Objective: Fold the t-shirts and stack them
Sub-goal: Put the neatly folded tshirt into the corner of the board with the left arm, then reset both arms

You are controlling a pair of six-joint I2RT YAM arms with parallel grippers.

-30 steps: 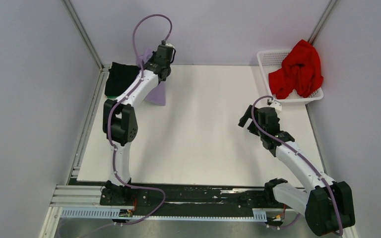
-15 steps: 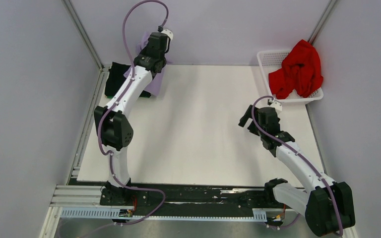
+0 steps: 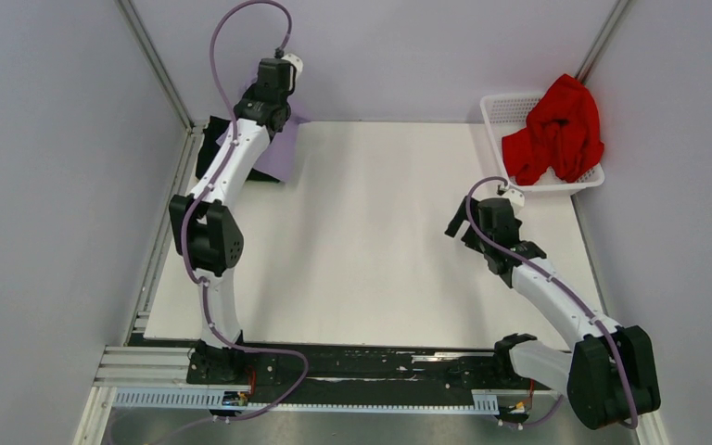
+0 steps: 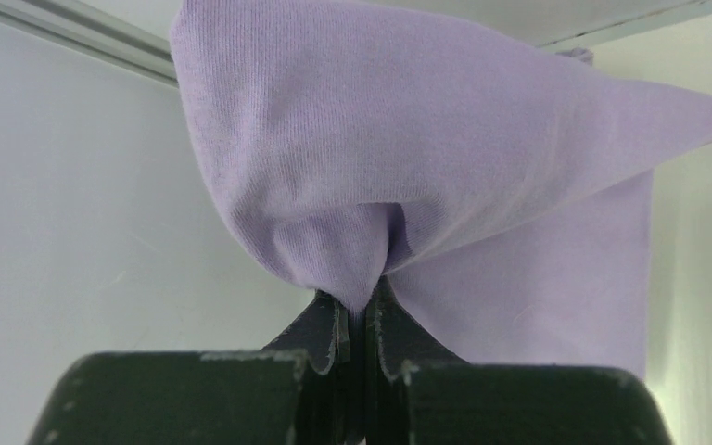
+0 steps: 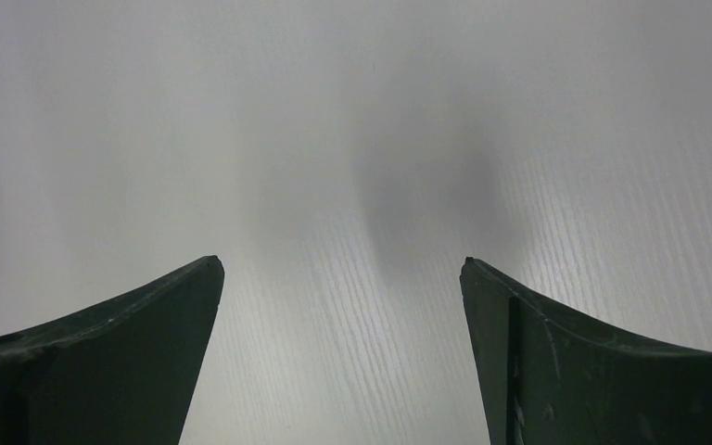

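Fabric of lavender t-shirt (image 4: 408,158) sits clamped in left pincer (image 4: 360,311); right pincer (image 5: 341,266) wide.

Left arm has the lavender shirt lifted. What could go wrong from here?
1. The left gripper pinches only a small bunch of the lavender t-shirt; the fold may slip or open.
2. The cloth hangs partly beyond the black t-shirt, so it may land skewed.
3. The right gripper, open over bare table, looks too far to steady it.

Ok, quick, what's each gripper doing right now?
Left gripper: shut on the lavender t-shirt.
Right gripper: open, holding nothing.
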